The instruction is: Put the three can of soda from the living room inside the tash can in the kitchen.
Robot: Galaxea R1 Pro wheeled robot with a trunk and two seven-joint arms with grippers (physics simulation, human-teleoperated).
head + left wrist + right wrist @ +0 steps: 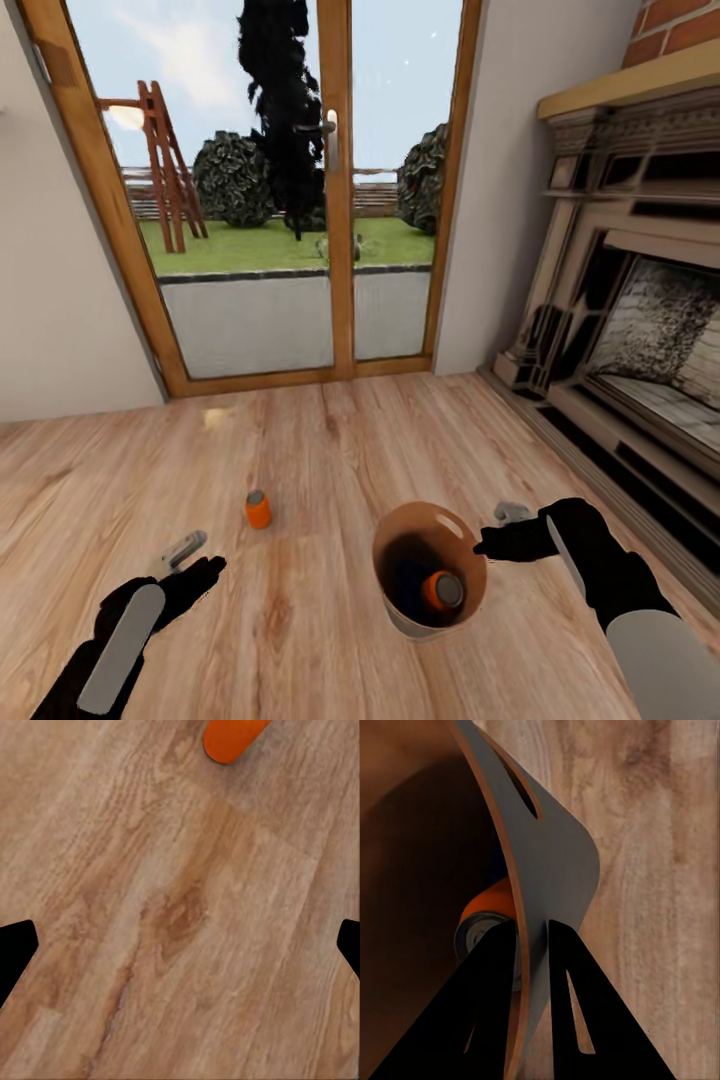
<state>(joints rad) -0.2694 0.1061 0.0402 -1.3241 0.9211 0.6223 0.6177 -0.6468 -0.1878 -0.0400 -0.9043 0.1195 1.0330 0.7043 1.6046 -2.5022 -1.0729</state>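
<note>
One orange soda can (258, 509) stands upright on the wood floor, ahead of my left gripper (195, 562), which hovers open a little short of it. In the left wrist view the same can (232, 739) lies beyond the spread fingers of that gripper (180, 952). The trash can (415, 522) sits low at my right, brown inside. My right gripper (490, 535) is shut on its rim. In the right wrist view the fingers (577, 990) pinch the pail's grey wall (555, 847) below the hand slot. Another soda can (442, 590) (484, 922) lies inside the pail. A third can, dark blue, is partly in view beside it.
Wood-framed glass doors (335, 200) stand straight ahead, with a garden behind them. A brick fireplace (640, 330) runs along the right side, its hearth step close to my right arm. Plank floor (330, 440) stretches between me and the doors.
</note>
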